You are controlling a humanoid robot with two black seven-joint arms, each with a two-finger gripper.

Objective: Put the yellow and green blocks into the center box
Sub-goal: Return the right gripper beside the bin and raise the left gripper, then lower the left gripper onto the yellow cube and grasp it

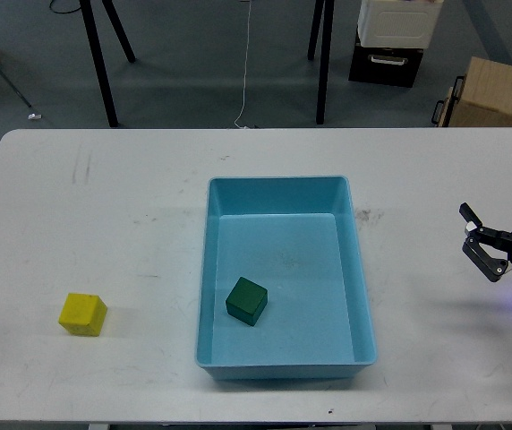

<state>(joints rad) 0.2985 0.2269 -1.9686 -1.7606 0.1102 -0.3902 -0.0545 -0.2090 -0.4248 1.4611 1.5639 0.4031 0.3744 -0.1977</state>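
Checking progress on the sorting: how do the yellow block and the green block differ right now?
The yellow block sits on the white table, left of the light-blue tray; the green block lies inside it, near the front-left corner. One is bright yellow, the other dark green. Both are small cubes of similar size, neither held.

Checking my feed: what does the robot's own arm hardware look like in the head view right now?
Only the right arm shows, at the right edge. Its tool is black, with two short angular fingers on a blocky black body carrying small pale lettering too small to read. A faint purple glow lies on the white table beneath it. The left arm is out of view.
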